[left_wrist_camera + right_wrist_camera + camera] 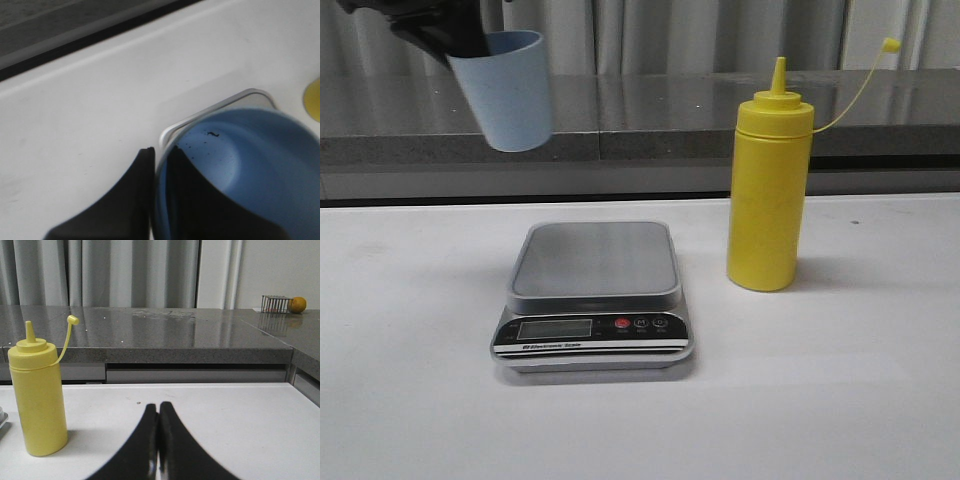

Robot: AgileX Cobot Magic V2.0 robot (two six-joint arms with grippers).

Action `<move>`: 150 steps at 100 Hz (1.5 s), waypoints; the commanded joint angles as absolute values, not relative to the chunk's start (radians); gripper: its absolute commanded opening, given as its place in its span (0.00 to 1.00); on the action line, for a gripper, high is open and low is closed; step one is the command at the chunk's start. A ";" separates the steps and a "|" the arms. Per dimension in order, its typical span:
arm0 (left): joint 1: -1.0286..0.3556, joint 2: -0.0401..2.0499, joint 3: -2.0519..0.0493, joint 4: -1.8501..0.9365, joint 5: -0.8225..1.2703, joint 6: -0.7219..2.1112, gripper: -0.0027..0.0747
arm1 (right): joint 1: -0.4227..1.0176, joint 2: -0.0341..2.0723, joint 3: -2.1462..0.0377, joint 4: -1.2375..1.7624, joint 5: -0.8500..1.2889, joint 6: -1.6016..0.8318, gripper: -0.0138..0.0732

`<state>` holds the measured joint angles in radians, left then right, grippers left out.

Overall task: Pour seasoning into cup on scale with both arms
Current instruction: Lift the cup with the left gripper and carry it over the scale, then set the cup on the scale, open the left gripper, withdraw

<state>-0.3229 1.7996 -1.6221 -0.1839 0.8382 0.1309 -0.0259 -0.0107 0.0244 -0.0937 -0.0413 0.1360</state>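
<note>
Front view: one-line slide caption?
Left gripper holds the blue cup above the empty scale; yellow seasoning bottle stands beside it.

One cup (507, 88), one scale (594, 297), one seasoning bottle (769, 190).

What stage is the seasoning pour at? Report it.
Done: the left hand has gripped the small pale blue plastic cup by its rim and holds it in the air. In hand: getting it onto the silver-grey digital scale, whose platform is bare. Left: the tall yellow squeeze bottle stands untouched, uncapped; the right hand is shut and empty.
</note>
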 commanded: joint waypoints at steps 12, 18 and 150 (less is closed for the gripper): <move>-0.430 1.815 -1.656 -0.195 0.748 0.127 0.05 | -0.032 -0.026 0.027 -0.104 -0.118 0.132 0.08; -0.449 1.831 -1.656 -0.195 0.753 0.127 0.05 | -0.032 -0.026 0.027 -0.104 -0.118 0.132 0.08; -0.464 1.866 -1.711 -0.189 0.893 0.120 0.30 | -0.032 -0.026 0.027 -0.104 -0.118 0.132 0.08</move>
